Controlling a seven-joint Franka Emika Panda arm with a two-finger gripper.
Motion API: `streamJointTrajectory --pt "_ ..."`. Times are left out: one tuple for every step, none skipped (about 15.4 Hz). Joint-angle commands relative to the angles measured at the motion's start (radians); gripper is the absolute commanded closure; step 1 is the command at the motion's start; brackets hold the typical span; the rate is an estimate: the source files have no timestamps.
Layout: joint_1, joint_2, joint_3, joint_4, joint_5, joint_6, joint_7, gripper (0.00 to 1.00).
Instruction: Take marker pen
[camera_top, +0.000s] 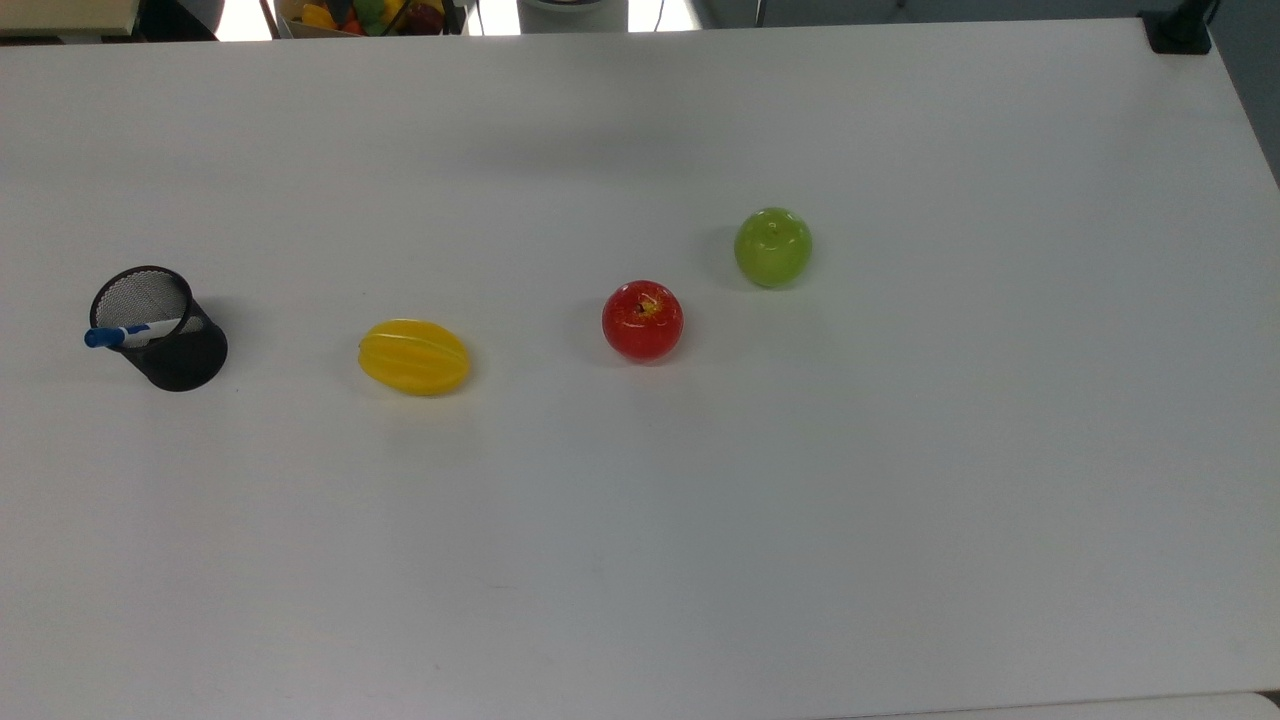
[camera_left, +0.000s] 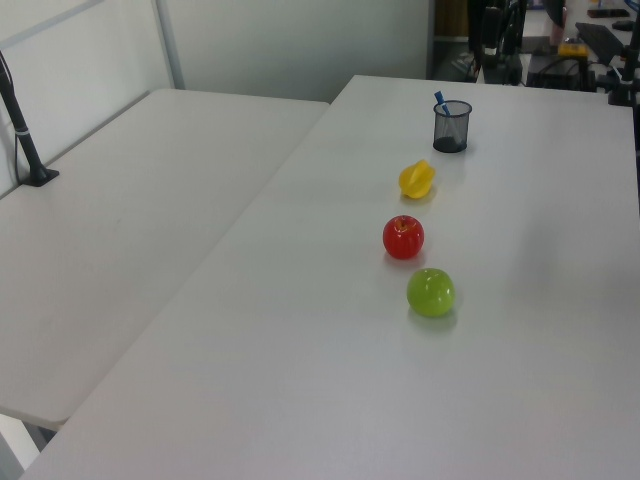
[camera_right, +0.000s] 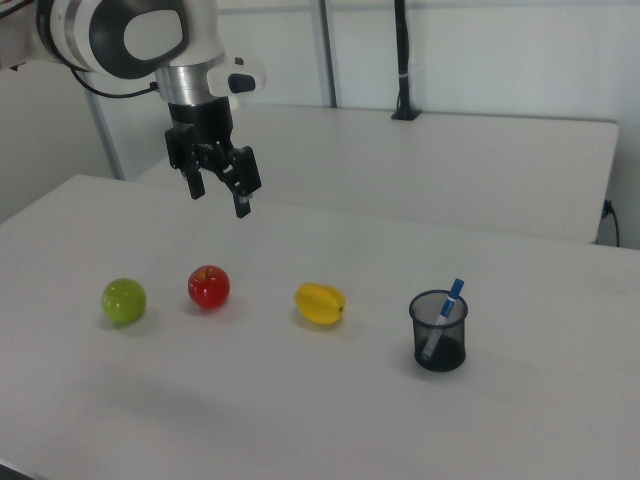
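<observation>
Marker pen (camera_top: 130, 333) stands tilted inside a black mesh pen cup (camera_top: 172, 345), blue cap sticking out over the rim. In the top view we see the cap pointing to 9 o'clock; in the right view the marker pen (camera_right: 443, 318) leans toward 1 o'clock, cap up, and in the left view its blue cap (camera_left: 440, 100) pokes above the cup (camera_left: 451, 127). We see the cup at the far 9 o'clock side of the white table (camera_top: 700, 520) in the top view.

A row of fruit runs from the cup toward 3 o'clock in the top view: a yellow ribbed starfruit (camera_top: 414, 357), then a red apple (camera_top: 642, 320), then a green apple (camera_top: 773, 247), all apart from each other and from the cup.

We see the gripper (camera_right: 220, 186) in the right view, hanging in the air above the table, at about 12 o'clock from the red apple (camera_right: 209, 287) and well apart from the cup (camera_right: 438, 331). Its fingers are spread wide, nothing between them. It points down, slightly tilted.

A second white table (camera_left: 120, 230) sits beside the first on the left view's left.
</observation>
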Motion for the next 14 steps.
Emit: streamJointTrajectory --pt "0.009 -0.009 0.003 0.004 -0.022 -0.042 -0.004 0.00" --pt "0.007 -0.007 0.003 0.005 -0.022 -0.042 -0.005 0.00" --pt "0.007 -0.007 0.003 0.004 -0.022 -0.042 -0.005 0.00" --pt "0.007 -0.007 0.003 0.005 -0.022 -0.042 -0.005 0.00" --pt "0.006 -0.006 0.003 0.004 -0.022 -0.042 -0.005 0.00" --pt "0.006 -0.004 0.003 0.004 -0.022 -0.042 -0.005 0.00" --pt "0.006 -0.003 0.003 0.004 -0.022 -0.042 -0.005 0.00" --pt "0.006 -0.001 0.003 0.004 -0.022 -0.042 -0.005 0.00" --pt "0.006 0.002 0.003 0.004 -0.020 -0.042 -0.007 0.00" --pt "0.004 0.003 0.003 0.004 -0.022 -0.042 -0.007 0.00" --pt "0.004 0.007 0.003 0.004 -0.022 -0.041 -0.007 0.00" --pt "0.004 0.008 0.003 0.004 -0.022 -0.041 -0.007 0.00" --pt "0.004 0.013 0.003 0.004 -0.022 -0.039 -0.007 0.00" --pt "0.004 0.017 0.003 0.004 -0.022 -0.039 -0.007 0.00"
